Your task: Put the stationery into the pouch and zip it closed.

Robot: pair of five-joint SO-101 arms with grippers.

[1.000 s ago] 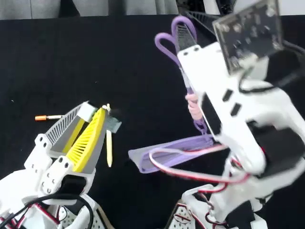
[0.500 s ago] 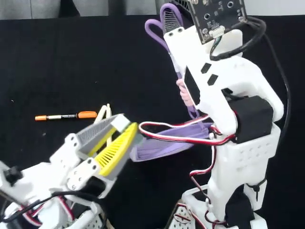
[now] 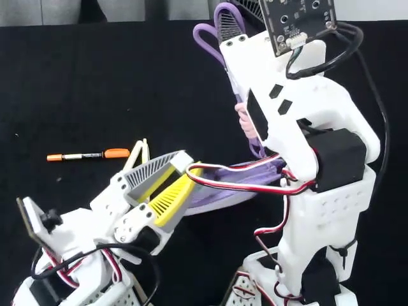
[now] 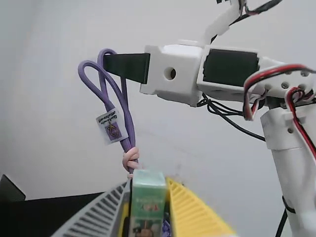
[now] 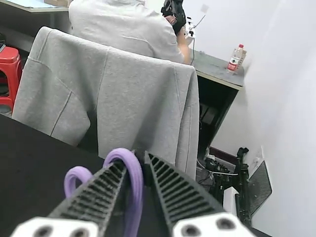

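From above, the right gripper (image 3: pixel 231 29) is raised at the far side, clamped on the purple strap (image 3: pixel 205 39) of the pouch (image 3: pixel 220 194). The pouch body hangs mid-scene above the black table (image 3: pixel 95 83), with the left gripper (image 3: pixel 189 164) at its left end and an orange marker (image 3: pixel 89 154) farther left. In the left wrist view the left fingers are closed on a small green block (image 4: pixel 147 205), with a pink charm (image 4: pixel 131 160) just beyond, and in the right wrist view the right fingers pinch the strap between them.

Black tabletop (image 3: pixel 95 83), grey jacket (image 5: pixel 113 94) draped behind it, white wall (image 5: pixel 276 98), red stool (image 5: pixel 7 64)
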